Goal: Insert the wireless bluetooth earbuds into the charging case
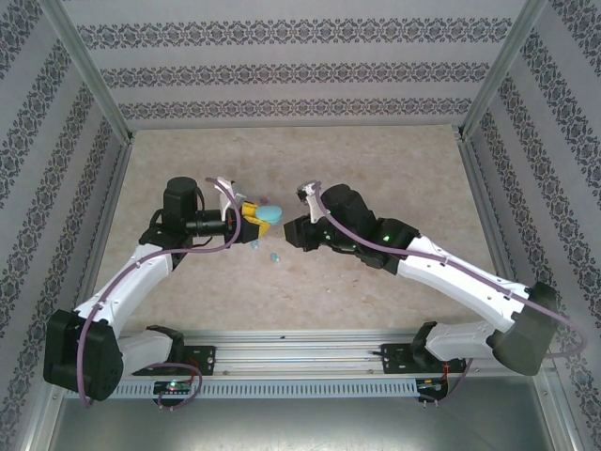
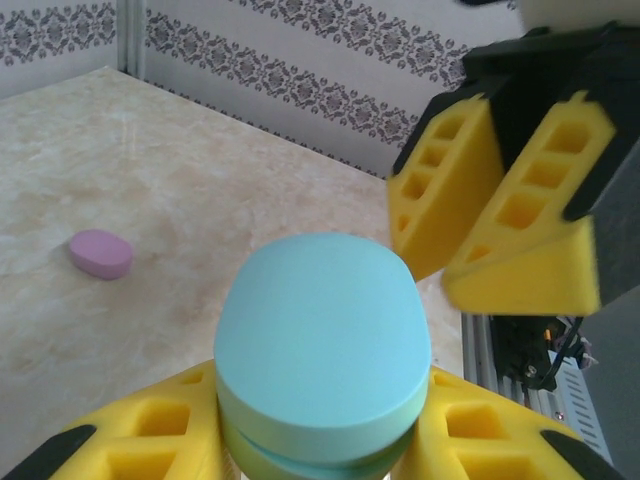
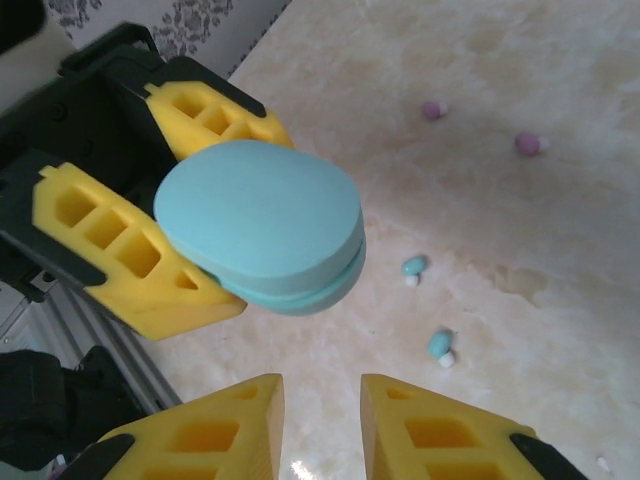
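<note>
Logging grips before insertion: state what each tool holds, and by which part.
The left tool clamps the blue case by its two sides; the right tool holds nothing.

Your worktop (image 1: 376, 169) is a pale, marbled beige slab. In the right wrist view you have two light blue earbuds (image 3: 413, 266) (image 3: 440, 344) lying near each other on it. Two pink-purple earbuds (image 3: 432, 109) (image 3: 526, 144) lie well apart from them, toward 1 o'clock. In the left wrist view a pink case (image 2: 100, 253) lies flat at 9 o'clock.
</note>
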Controlling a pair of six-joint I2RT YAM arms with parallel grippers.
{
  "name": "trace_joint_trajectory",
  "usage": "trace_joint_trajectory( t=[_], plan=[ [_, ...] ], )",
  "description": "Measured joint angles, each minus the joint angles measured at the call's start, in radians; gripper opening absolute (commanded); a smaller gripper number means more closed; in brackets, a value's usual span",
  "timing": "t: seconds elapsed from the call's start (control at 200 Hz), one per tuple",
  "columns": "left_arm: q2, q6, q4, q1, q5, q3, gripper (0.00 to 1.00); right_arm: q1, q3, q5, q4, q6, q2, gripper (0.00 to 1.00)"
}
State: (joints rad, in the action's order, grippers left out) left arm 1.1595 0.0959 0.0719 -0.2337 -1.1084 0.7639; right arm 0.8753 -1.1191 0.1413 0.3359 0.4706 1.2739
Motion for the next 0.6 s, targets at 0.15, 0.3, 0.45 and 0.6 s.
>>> trace_joint_trajectory(
  t=[0.15, 0.3, 0.45, 0.6],
  plan=[
    [-0.021, 0.004, 0.008, -0.005, -0.007, -0.008, 0.16, 0.000, -0.046, 0.035, 0.004, 0.006, 0.051, 0.26],
    [-0.050, 0.006, 0.027, -0.006, 0.002, -0.021, 0.15, 0.001, -0.092, 0.064, 0.030, 0.018, 0.063, 0.27],
    [-0.067, 0.010, 0.032, -0.006, 0.006, -0.039, 0.15, 0.005, -0.119, 0.066, 0.050, 0.033, 0.063, 0.27],
    [-0.067, 0.011, 0.031, -0.009, -0.003, -0.057, 0.14, 0.005, -0.154, 0.066, 0.041, 0.033, 0.067, 0.30]
  ],
)
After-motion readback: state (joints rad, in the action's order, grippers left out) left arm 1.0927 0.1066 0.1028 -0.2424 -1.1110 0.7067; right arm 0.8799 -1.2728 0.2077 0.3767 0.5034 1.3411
